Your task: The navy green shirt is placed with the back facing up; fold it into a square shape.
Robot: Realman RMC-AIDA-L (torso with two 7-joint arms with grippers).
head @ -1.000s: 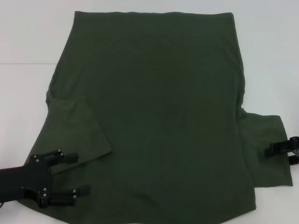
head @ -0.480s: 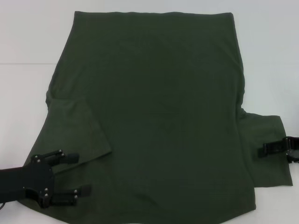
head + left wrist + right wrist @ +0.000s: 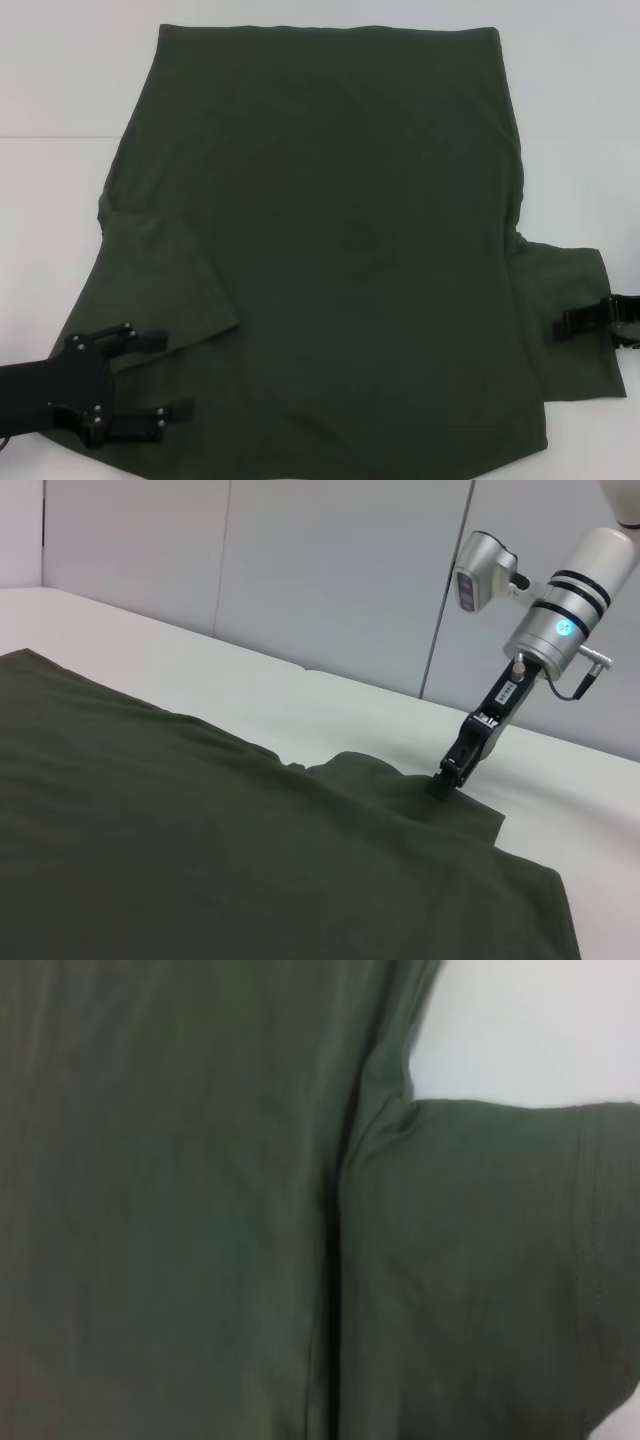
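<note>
The right gripper (image 3: pixel 578 321) sat low on the outer edge of the right sleeve (image 3: pixel 575 335), a little farther in than moments before, when its tip reached less deep over the cloth. I cannot tell whether its fingers pinched the fabric. That small inward drift suggested it was settling on the sleeve hem, probably to fold the sleeve inward. The left gripper (image 3: pixel 160 385) had not shifted; its fingers stood spread apart above the left sleeve (image 3: pixel 160 290), which already lay turned in over the body. The navy green shirt (image 3: pixel 340 250) lay flat, plain side up, on the white table (image 3: pixel 60 80). The left wrist view and the head view both showed the right gripper (image 3: pixel 445 778) at the cloth; the right wrist view showed the shirt's body, the right sleeve and some table.
</note>
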